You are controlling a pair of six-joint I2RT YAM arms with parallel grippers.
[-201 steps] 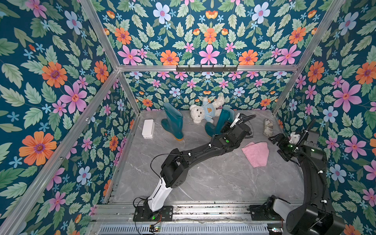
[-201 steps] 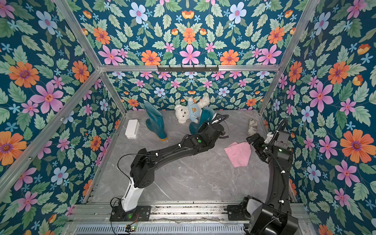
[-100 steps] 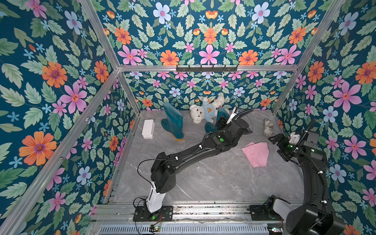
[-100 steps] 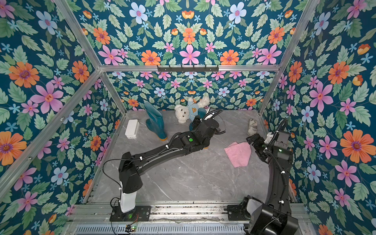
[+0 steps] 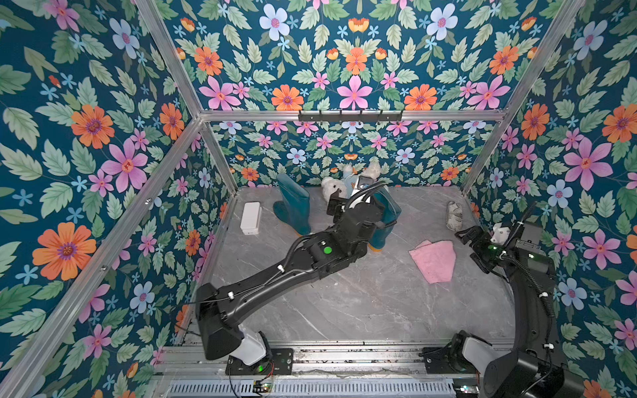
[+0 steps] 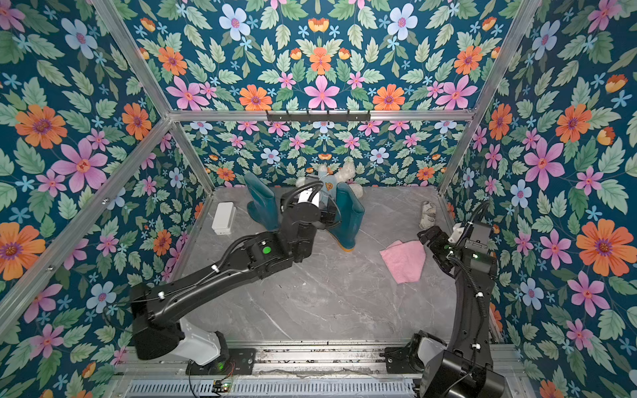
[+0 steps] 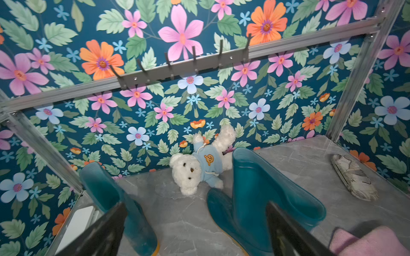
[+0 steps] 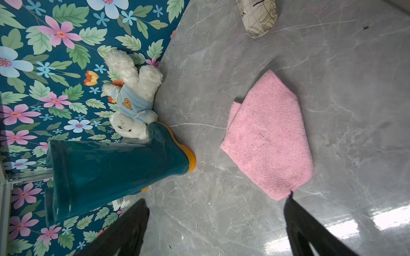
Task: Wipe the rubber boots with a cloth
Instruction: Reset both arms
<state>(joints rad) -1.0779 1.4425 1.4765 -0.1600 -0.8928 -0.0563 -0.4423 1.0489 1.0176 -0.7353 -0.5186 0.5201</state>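
Two teal rubber boots with yellow soles stand upright near the back wall: the left boot (image 5: pixel 293 206) (image 6: pixel 262 203) (image 7: pixel 115 199) and the right boot (image 5: pixel 387 220) (image 6: pixel 350 217) (image 7: pixel 255 195) (image 8: pixel 111 168). My left gripper (image 5: pixel 341 203) (image 7: pixel 195 206) hangs open in the gap between them, with nothing held between its fingers and the right boot close by one finger. The pink cloth (image 5: pixel 435 260) (image 6: pixel 405 260) (image 8: pixel 268 135) lies folded on the floor to the right. My right gripper (image 5: pixel 470 249) (image 6: pixel 431 249) (image 8: pixel 215 200) is open and empty beside it, both fingertips well above the floor.
A white teddy bear (image 5: pixel 336 187) (image 7: pixel 190 172) in a blue shirt lies against the back wall behind the boots. A white box (image 5: pixel 250 217) sits by the left wall, a mottled rag bundle (image 5: pixel 454 215) by the right wall. A hook rail (image 5: pixel 350 115) runs across the back.
My left gripper has opened wide and moved left, away from the right boot's shaft into the gap between the boots. The right arm and the cloth have not moved.
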